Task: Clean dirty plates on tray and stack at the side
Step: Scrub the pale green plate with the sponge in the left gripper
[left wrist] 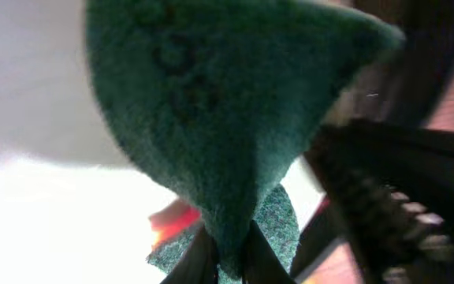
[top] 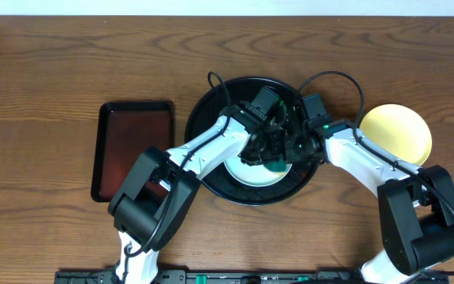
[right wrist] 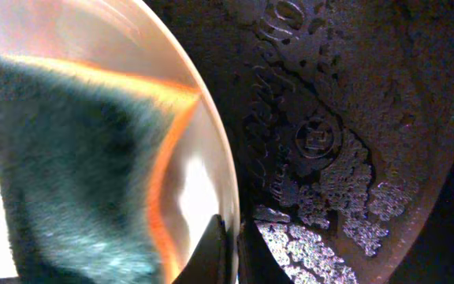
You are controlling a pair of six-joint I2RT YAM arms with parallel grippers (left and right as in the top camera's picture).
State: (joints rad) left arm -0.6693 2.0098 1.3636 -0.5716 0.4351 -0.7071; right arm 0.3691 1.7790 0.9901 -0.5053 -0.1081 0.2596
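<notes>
Green sponge (left wrist: pixel 211 118) fills view; embossed lettering (right wrist: pixel 278 126) on the tray (right wrist: pixel 369 95) is illegible.

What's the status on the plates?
Left gripper shut on sponge, pressed to plate in tray. Right gripper pinching plate rim. Yellow plate outside tray. Both grippers crowded together.

We're seeing a fuzzy green scrub pad (left wrist: pixel 211 118) on a glossy plate (right wrist: pixel 197 185), black tray (right wrist: pixel 329 118) embossed underneath, wood-grain bench (top: pixel 53 63).

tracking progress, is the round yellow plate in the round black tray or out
Out: the round yellow plate lies on bare wooden tabletop beside the black tray.
</notes>
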